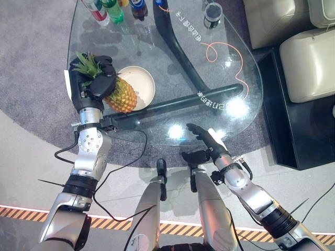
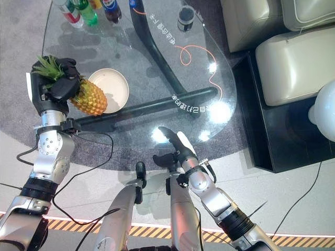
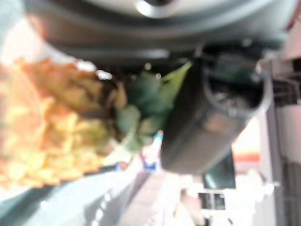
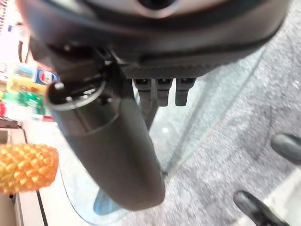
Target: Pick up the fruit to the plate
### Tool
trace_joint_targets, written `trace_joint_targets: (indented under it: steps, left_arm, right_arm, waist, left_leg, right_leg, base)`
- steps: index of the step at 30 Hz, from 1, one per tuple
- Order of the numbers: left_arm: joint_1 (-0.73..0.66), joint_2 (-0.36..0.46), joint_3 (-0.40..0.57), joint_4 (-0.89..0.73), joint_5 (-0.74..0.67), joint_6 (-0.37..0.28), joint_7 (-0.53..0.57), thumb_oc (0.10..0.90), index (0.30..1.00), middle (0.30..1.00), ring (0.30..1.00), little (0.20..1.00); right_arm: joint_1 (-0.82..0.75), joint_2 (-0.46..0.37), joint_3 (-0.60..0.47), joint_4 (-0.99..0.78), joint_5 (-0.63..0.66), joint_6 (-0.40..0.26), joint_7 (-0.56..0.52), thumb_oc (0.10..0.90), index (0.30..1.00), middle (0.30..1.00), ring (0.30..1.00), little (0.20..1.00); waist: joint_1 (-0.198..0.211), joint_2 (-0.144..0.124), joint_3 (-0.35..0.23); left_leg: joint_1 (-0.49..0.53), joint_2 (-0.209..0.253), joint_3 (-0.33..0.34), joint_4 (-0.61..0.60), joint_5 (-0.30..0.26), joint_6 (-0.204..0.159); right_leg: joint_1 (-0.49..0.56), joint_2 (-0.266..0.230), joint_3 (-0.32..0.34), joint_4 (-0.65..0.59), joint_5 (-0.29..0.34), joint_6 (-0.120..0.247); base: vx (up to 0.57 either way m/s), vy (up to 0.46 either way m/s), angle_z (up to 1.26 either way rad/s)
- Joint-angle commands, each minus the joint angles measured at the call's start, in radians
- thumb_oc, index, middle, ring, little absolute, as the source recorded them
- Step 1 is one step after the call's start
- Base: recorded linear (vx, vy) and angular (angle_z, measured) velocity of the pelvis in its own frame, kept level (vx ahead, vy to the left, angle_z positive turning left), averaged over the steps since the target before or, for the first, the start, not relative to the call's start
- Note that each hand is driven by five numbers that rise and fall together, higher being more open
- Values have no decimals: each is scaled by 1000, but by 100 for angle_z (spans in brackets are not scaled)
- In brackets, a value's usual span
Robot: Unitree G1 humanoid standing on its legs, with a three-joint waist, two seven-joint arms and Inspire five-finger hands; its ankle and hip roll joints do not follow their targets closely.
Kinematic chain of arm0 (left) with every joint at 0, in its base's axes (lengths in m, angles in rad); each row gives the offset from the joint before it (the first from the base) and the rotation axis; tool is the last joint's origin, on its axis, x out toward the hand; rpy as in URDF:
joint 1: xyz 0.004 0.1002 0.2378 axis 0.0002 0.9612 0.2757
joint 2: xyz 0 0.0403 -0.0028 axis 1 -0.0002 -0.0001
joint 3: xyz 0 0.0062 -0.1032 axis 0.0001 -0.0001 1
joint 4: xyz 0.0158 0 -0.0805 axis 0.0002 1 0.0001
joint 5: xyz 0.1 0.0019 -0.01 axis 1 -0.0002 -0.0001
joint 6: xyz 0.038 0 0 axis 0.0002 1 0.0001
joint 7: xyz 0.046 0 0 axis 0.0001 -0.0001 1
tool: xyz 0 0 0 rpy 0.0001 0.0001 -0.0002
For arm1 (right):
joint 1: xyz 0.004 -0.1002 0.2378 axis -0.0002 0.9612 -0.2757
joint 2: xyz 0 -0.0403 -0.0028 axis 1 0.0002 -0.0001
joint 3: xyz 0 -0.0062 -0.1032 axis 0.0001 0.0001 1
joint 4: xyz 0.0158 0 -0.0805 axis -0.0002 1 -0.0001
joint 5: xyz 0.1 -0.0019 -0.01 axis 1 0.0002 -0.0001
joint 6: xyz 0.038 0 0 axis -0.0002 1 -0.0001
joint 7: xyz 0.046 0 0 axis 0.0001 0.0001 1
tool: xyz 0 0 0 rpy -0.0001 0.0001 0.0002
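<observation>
A yellow pineapple (image 1: pixel 122 95) with a green crown (image 1: pixel 86 65) is held up above the left side of the glass table (image 1: pixel 230 68). Its body reaches over the near left rim of a cream plate (image 1: pixel 140 83). My left hand (image 1: pixel 100 77) is shut on the pineapple's top, just below the crown; the left wrist view shows the fruit (image 3: pixel 51 122) and leaves against the thumb (image 3: pixel 207 127). My right hand (image 1: pixel 205 137) hovers open over the table's near edge, fingers straight and holding nothing. In the right wrist view the pineapple (image 4: pixel 26 167) shows far off.
Several drink bottles (image 1: pixel 112 10) stand at the table's far left edge and a dark can (image 1: pixel 212 14) at the far middle. An orange line is printed on the glass. Cream sofa cushions (image 1: pixel 309 63) stand to the right.
</observation>
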Motion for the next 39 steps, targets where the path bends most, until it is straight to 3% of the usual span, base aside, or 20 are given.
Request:
trace_joint_targets:
  steps: [1,6,22,33,39]
  left_arm:
    - [-182,116,39,-62,69,-191,63,100,300,300,300,200]
    - [-261,125,-2,0,105,-229,125,100,300,300,300,200]
    - [-356,144,-72,147,179,-294,201,100,300,300,300,200]
    - [-398,151,-89,203,192,-348,268,100,300,300,300,200]
    - [-407,135,-91,207,243,-383,330,100,300,300,300,200]
  right_arm:
    - [-45,37,23,-92,46,-43,37,800,900,900,900,900]
    - [-56,48,79,-98,182,-8,175,800,900,900,900,900]
    - [-116,38,145,-93,295,34,312,800,900,900,900,900]
    - [-155,11,135,-107,367,68,313,800,900,900,900,900]
    - [-166,-23,124,-131,409,94,345,800,900,900,900,900]
  waist:
    - [-22,-13,-29]
    - [-25,-18,-29]
    - [-29,-43,-29]
    - [-37,-61,-29]
    - [-47,-51,-29]
  left_leg:
    - [-66,-44,74,82,23,69]
    - [-110,-44,74,82,22,70]
    - [-200,-40,63,81,23,64]
    - [-271,-34,53,80,35,59]
    - [-326,-36,53,89,40,58]
  right_leg:
    - [10,16,42,-144,169,15]
    - [-44,18,38,-137,178,22]
    - [-154,29,13,-122,198,35]
    - [-231,34,1,-120,212,36]
    - [-299,36,5,-109,221,32]
  base:
    - [-2,41,-2]
    - [0,20,-2]
    - [0,7,0]
    - [-1,21,1]
    - [5,82,-2]
